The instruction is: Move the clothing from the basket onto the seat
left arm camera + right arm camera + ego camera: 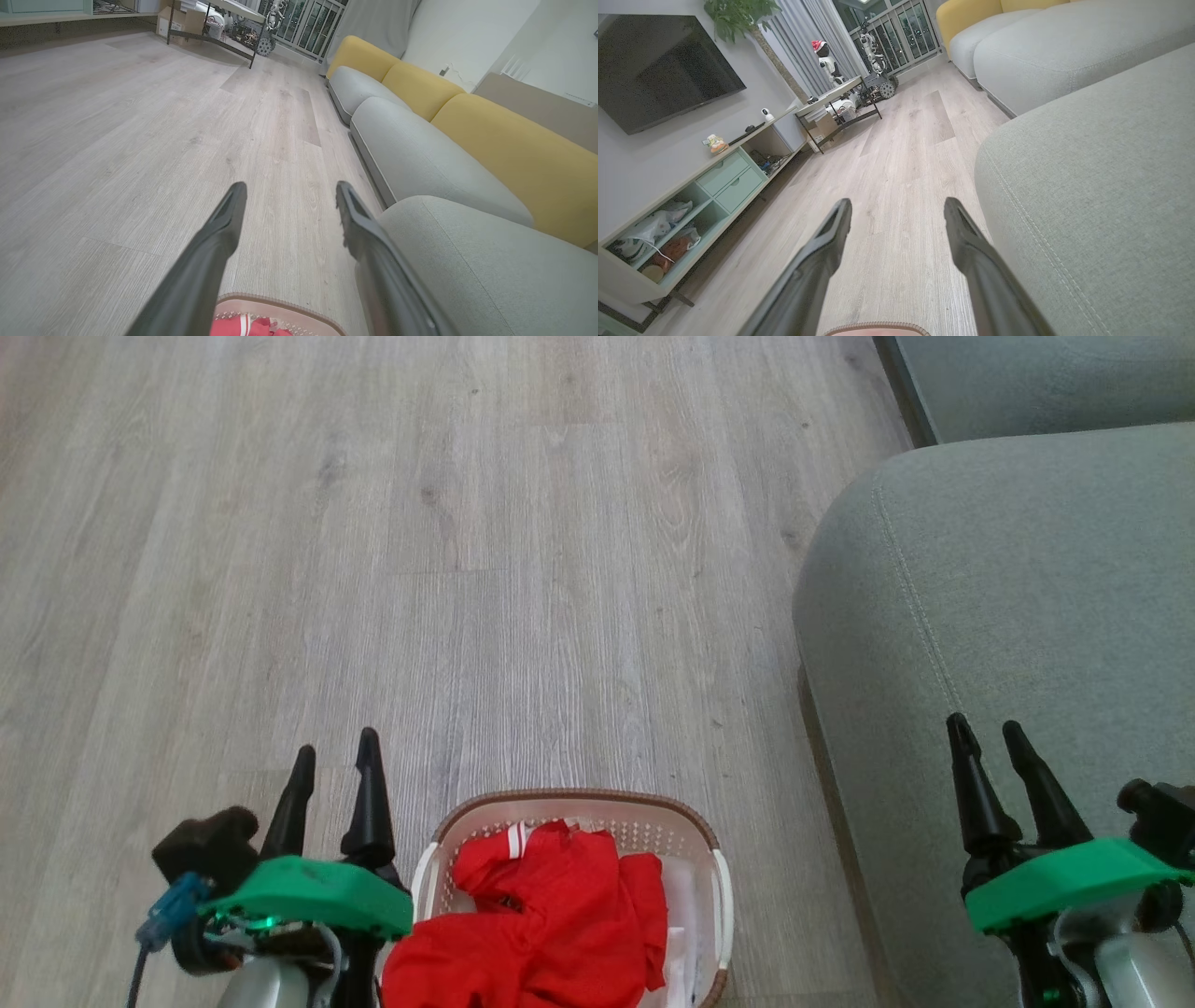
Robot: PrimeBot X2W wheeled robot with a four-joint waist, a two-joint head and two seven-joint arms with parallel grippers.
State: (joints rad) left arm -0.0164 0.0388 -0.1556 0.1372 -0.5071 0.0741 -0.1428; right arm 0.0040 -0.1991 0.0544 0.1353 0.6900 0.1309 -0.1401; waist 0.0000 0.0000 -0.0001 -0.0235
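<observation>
Red clothing [551,915] with some white stripes lies heaped in the pinkish-beige basket [719,905], which stands on the floor at the bottom centre of the head view. The basket's brown rim [299,308] and a bit of red clothing [238,325] also show at the bottom of the left wrist view. The grey-green seat [1008,616] fills the right side. My left gripper [336,756] is open, just left of the basket. My right gripper [987,733] is open above the seat's front part. Both hold nothing.
Pale wood floor [420,569] stretches ahead and to the left. More grey cushions [411,154] with yellow backs [509,149] run along the sofa. A TV cabinet [691,205], a low table [836,100] and another robot [873,46] stand far off.
</observation>
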